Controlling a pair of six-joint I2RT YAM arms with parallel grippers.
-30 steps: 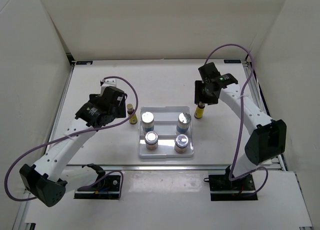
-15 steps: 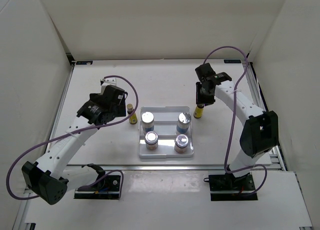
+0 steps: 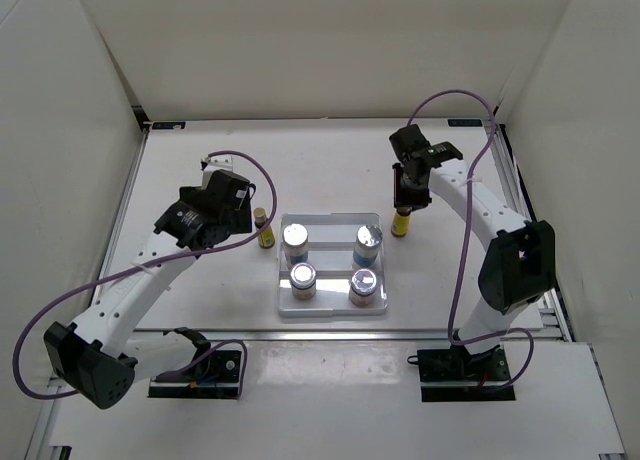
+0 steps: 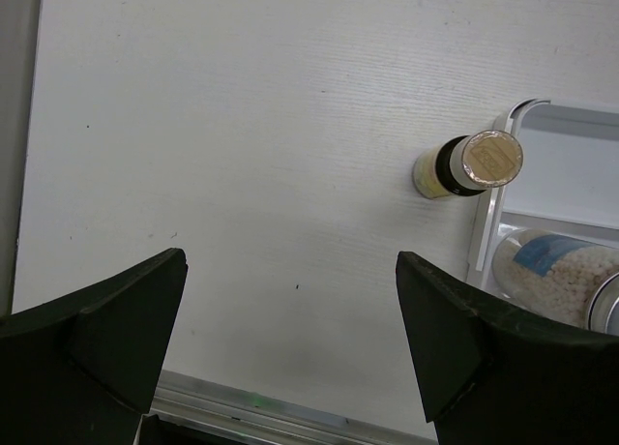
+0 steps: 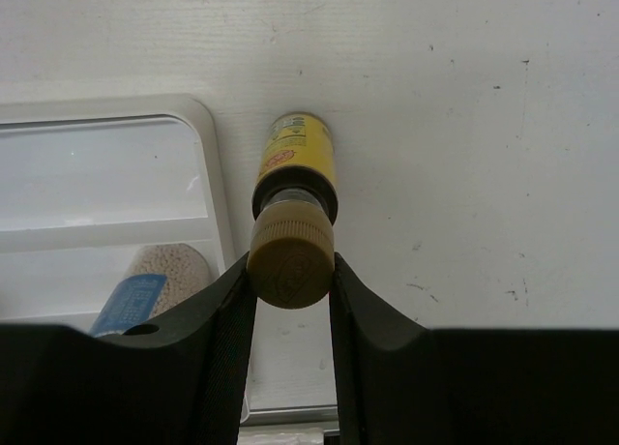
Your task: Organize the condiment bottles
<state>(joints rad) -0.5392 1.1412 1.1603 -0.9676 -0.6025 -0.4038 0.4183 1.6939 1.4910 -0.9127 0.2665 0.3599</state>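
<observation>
A slim amber condiment bottle (image 5: 296,160) with a tan cap stands on the table just right of the white tray (image 5: 116,174). My right gripper (image 5: 290,269) is shut on its cap, one finger on each side; in the top view that gripper (image 3: 406,200) hangs over this bottle (image 3: 401,224). A second amber bottle (image 3: 264,229) stands left of the tray (image 3: 330,221). My left gripper (image 4: 290,271) is open over bare table, with that bottle (image 4: 472,164) ahead to its right. Several silver-lidded jars (image 3: 295,242) stand in the tray.
The tray rim (image 4: 486,227) lies beside the left bottle, and a blue-labelled jar (image 4: 556,271) sits just inside it. White walls close in the table at the back and sides. A metal rail (image 4: 251,406) runs below the left gripper.
My right gripper has closed onto the cap of the right amber bottle. The left arm and the jars in the tray have not moved.
</observation>
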